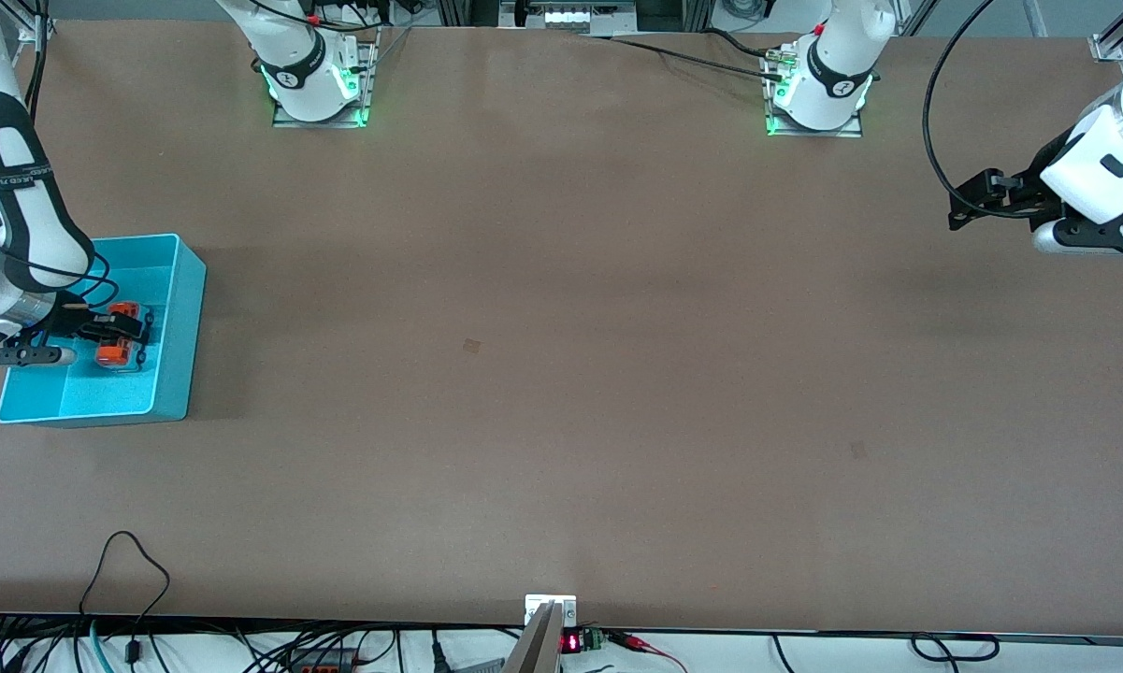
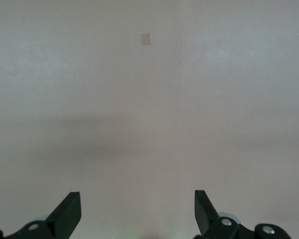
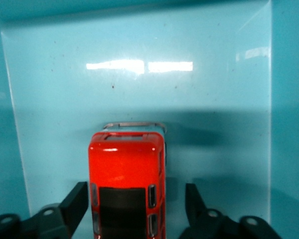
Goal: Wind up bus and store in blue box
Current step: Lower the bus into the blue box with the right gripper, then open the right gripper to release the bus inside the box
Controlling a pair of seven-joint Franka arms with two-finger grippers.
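The orange bus (image 1: 117, 348) with black roof windows stands on the floor of the blue box (image 1: 176, 318) at the right arm's end of the table. My right gripper (image 1: 123, 331) is down inside the box. In the right wrist view its fingers (image 3: 78, 199) stand open on either side of the bus (image 3: 127, 169), with a clear gap only on the right side, over the box floor (image 3: 139, 89). My left gripper (image 1: 977, 194) waits in the air over the left arm's end of the table. It is open and empty in the left wrist view (image 2: 138, 196).
Bare brown tabletop lies between the arms, with small tape patches (image 1: 471, 346) (image 1: 858, 451); one also shows in the left wrist view (image 2: 146, 39). Cables and a small bracket (image 1: 550, 612) lie along the table edge nearest the front camera.
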